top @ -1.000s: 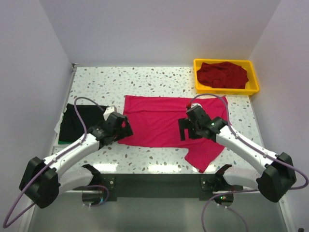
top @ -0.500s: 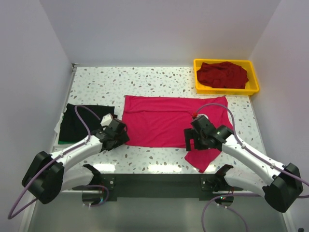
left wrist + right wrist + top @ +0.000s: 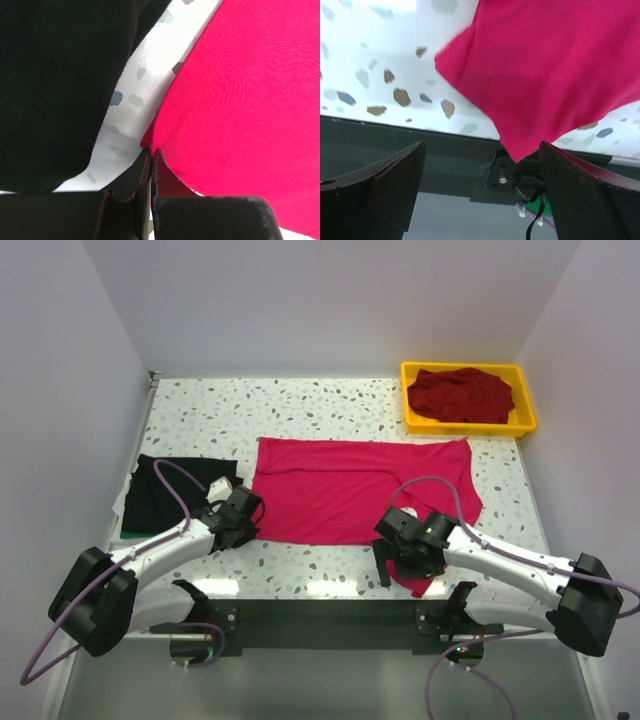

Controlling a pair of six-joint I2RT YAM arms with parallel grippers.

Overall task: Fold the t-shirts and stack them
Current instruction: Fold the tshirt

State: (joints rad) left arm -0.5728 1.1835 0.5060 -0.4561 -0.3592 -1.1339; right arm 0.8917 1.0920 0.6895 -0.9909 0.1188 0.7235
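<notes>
While left gripper (image 3: pixel 151 156) pinches its corner, pink-red t-shirt (image 3: pixel 340 495), long axis left-right

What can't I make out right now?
Top view: the left gripper hides its own fingertips at the pink-red t-shirt hem.
Top view: the right gripper covers most of that shirt's near sleeve.
Left wrist view: the black t-shirt is cut off by the left edge.
Top view: the maroon t-shirt lies crumpled in the yellow tray; its shape is unreadable.
</notes>
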